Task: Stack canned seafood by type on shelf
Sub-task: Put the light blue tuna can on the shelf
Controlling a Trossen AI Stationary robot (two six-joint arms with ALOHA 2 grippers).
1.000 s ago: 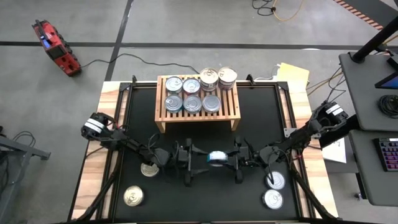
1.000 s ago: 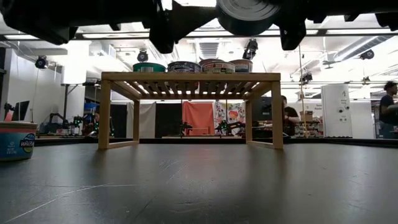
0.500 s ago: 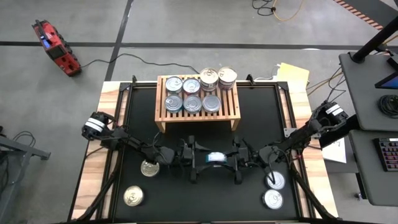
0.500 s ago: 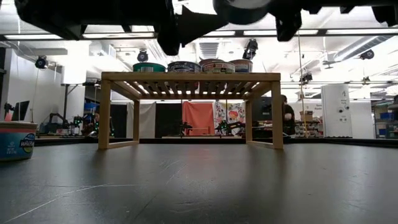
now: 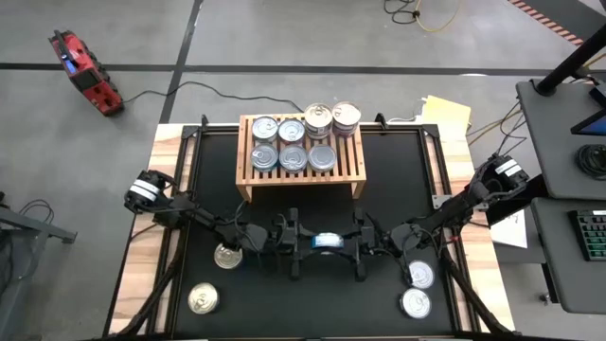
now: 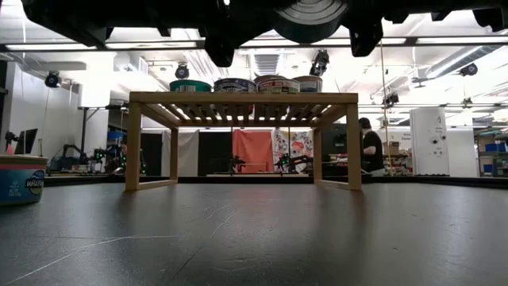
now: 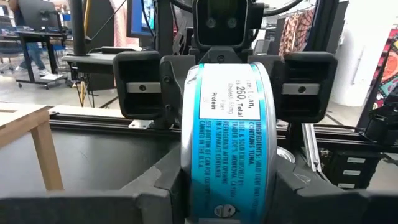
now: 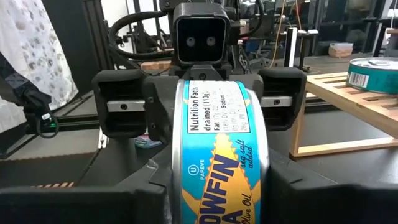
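Midair, left pincer and right pincer both clamp blue-label tuna can; "Ingredients: Tuna", "Nutrition Facts" legible.

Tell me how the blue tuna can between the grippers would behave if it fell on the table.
The blue tuna can looks rigid metal, so the left gripper and right gripper should not dent it. It is held on edge, so would probably roll. Its glossy label may be slippery.

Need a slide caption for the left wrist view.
Both grippers, left and right, clasp one blue-labelled tuna can mid-handover.
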